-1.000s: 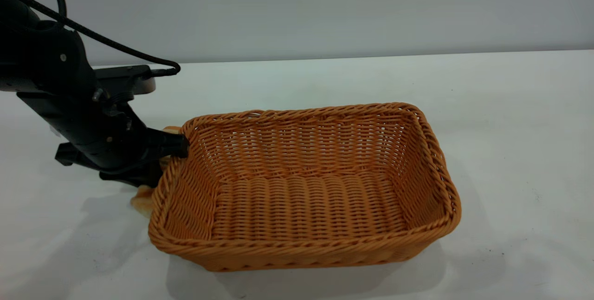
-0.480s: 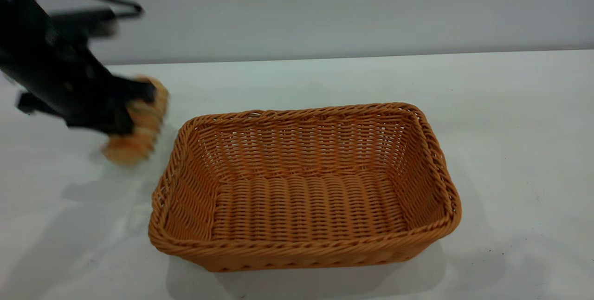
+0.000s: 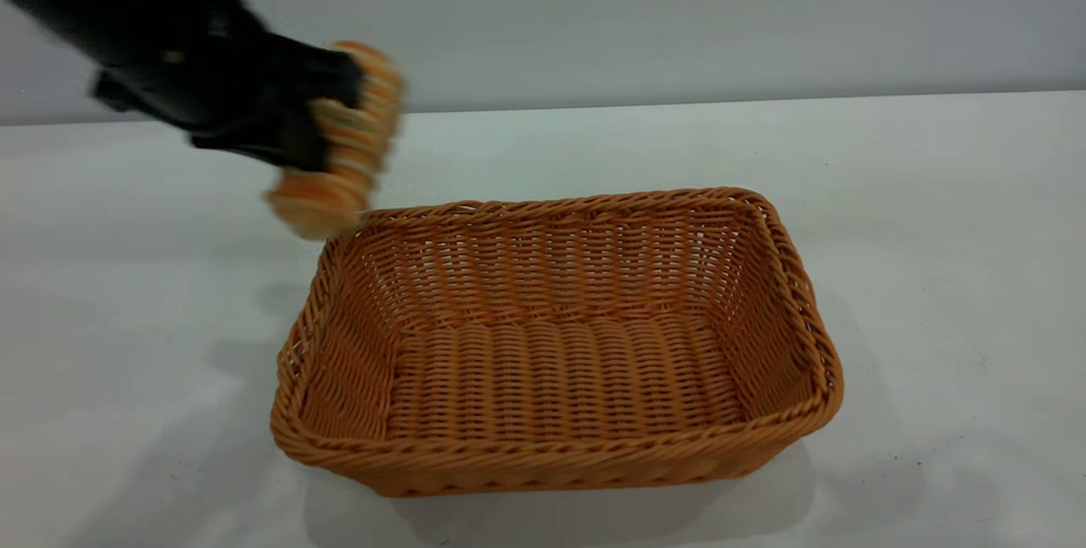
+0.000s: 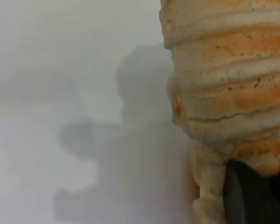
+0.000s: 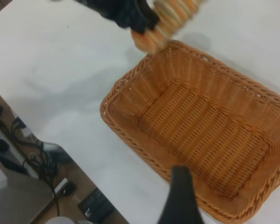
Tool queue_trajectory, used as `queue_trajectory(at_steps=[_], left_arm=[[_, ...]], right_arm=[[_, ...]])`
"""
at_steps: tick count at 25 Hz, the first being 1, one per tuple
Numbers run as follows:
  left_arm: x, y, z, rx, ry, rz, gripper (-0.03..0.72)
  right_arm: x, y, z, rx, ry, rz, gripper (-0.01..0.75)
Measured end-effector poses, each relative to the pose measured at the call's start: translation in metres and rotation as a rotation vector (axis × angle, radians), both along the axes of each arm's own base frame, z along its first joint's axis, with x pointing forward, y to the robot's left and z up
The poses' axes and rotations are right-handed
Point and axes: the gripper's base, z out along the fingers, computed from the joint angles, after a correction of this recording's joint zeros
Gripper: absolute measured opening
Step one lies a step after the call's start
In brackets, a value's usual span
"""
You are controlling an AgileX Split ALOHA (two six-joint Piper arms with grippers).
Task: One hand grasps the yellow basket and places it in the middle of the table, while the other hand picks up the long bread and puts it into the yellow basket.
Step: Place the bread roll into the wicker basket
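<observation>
While clamped crosswise in the left gripper point(image 3: 327, 120), the long bread point(image 3: 344, 141) hangs in the air above the yellow basket's point(image 3: 556, 336) far left corner, tilted, its lower end just over the braided rim; whether it touches the rim cannot be told. Jaws closed on the bread's middle. Left wrist view: striped crust fills one side, one dark finger point(image 4: 252, 198) pressed against it, bare desk point(image 3: 933, 217) and shadows below. Basket sits empty near the desk's middle, long side facing the exterior camera. Nothing lies between bread and basket interior. Right gripper point(image 5: 179, 198) hovers above the basket's near long rim, apart from it; only one dark finger shows, so its opening cannot be told. Cables and gear on the floor point(image 5: 32, 158) beyond the desk edge. Compared with half a second ago: bread and left gripper higher and closer to the basket, previously left of it, low over the desk. Basket unmoved.
</observation>
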Motion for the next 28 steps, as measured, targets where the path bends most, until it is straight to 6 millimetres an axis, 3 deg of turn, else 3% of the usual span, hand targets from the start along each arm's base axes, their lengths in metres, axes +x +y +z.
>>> queue_trajectory(at_steps=[3, 8, 16, 18, 22, 25, 28], left_arm=[[-0.011, -0.025, 0.000, 0.000, -0.002, -0.081, 0.069], [-0.021, -0.052, -0.007, -0.005, -0.018, -0.158, 0.069], [-0.033, -0.079, -0.053, 0.035, 0.049, -0.238, 0.090], [-0.032, -0.080, -0.066, 0.038, 0.050, -0.239, 0.156], [-0.030, -0.082, -0.073, 0.034, 0.037, -0.237, 0.404], [-0.029, -0.082, -0.060, 0.023, 0.006, -0.246, 0.556], [-0.031, -0.079, -0.033, 0.053, -0.046, -0.319, 0.621]], right_arm=[[-0.002, 0.000, 0.001, 0.002, -0.005, 0.001, 0.587], [-0.011, -0.003, 0.009, 0.013, -0.043, 0.002, 0.587], [-0.018, -0.006, 0.015, 0.022, -0.072, 0.002, 0.587], [-0.019, -0.006, 0.016, 0.022, -0.073, 0.002, 0.587], [-0.020, -0.006, 0.016, 0.019, -0.071, 0.007, 0.587], [-0.022, -0.009, 0.014, -0.020, -0.068, 0.008, 0.587], [-0.026, -0.015, 0.014, -0.075, -0.072, -0.023, 0.587]])
